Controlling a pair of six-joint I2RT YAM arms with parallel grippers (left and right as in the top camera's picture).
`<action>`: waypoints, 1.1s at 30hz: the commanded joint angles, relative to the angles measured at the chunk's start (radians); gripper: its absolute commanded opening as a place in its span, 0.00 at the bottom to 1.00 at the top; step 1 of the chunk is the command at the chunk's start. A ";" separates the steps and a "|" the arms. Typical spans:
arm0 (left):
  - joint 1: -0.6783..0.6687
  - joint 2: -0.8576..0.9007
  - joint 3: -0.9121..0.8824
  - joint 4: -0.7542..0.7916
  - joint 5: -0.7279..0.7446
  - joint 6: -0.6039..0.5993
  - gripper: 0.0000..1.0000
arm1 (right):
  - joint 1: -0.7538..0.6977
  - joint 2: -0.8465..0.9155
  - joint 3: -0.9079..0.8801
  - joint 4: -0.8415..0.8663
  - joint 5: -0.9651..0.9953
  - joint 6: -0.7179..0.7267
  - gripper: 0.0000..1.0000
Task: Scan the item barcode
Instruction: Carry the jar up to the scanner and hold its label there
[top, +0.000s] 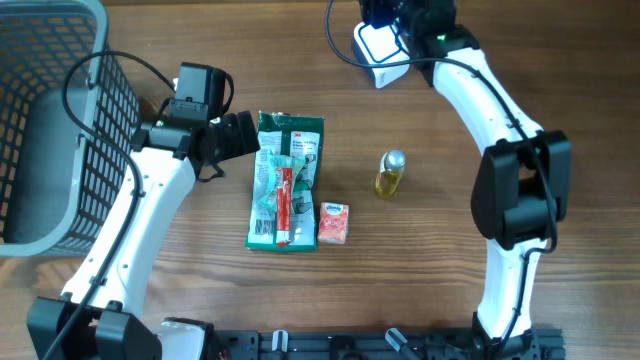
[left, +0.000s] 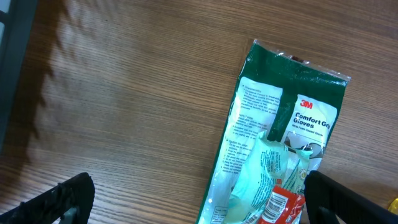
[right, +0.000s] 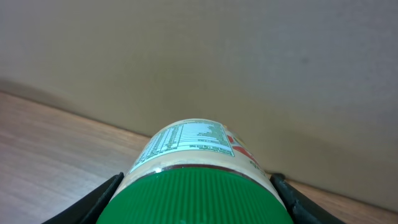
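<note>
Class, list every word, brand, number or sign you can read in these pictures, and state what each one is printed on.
"3M": on the green glove packet, white front panel.
"Comfort Gr…" above "Gloves": same panel; the end of the first line is unclear.
Fine print on the packet's other panel: too small to read.
Lettering on the red tube: blurred.
Table on the jar label: too small to read.
Orange pack: print blurred.

The jar (right: 186, 144) in my right end effector (right: 198, 210) is cream with a ribbed green lid (right: 199, 190). The glove packet (left: 280, 124) is dark green and white, the small pack (top: 333, 222) orange, the basket (top: 112, 110) grey mesh, the tabletop (top: 430, 290) brown wood-grain.
</note>
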 joint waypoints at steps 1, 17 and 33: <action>0.005 -0.008 0.016 -0.001 -0.009 0.012 1.00 | -0.008 0.056 0.009 0.035 0.040 0.027 0.40; 0.005 -0.008 0.016 -0.001 -0.009 0.012 1.00 | -0.009 0.105 -0.008 0.107 0.040 0.109 0.38; 0.005 -0.008 0.016 -0.001 -0.009 0.012 1.00 | -0.016 0.106 -0.044 0.135 0.079 0.111 0.39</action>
